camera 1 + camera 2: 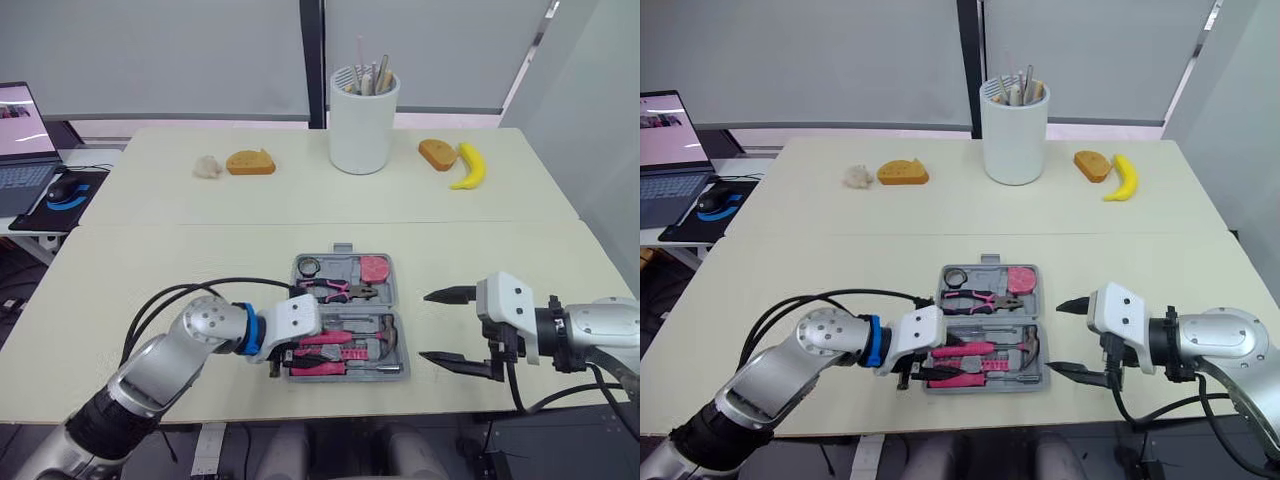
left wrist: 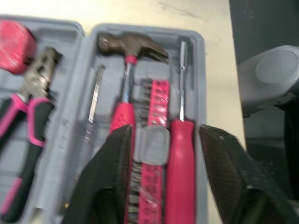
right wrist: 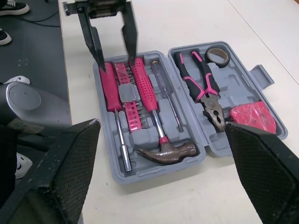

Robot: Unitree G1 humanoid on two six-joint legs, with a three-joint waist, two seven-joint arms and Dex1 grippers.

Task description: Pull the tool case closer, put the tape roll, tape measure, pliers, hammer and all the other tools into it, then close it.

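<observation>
The case [image 3: 239, 87] lies open on the tabletop [image 1: 180, 290], close to its near edge, both halves flat and side by side. The far half holds the tape roll [image 1: 309, 266] in its left corner, the pliers [image 1: 333, 289] lying across the middle, and the red tape measure [image 1: 374, 268] on the right. The near half holds the hammer [image 3: 152, 112] with its head to the right, a bit strip [image 3: 128, 100] beside its handle, a pink screwdriver [image 3: 108, 86] along the near rim, and a clear-handled screwdriver [image 3: 163, 88] on the hammer's far side.

The left pincer [image 3: 116, 56] hangs over the left end of the near half. Its fingers are spread, with one tip at the case's near rim and the other by the end of the hammer handle. The pink screwdriver's handle and the bit strip lie between them. I cannot tell whether either tip touches anything.

The right pincer [image 1: 424, 325] is spread wide, just right of the case and apart from it, pinching nothing.

Farther back stand a white cup [image 1: 363, 125] of utensils, a banana [image 1: 470, 166] and two bread slices [image 1: 250, 162].
</observation>
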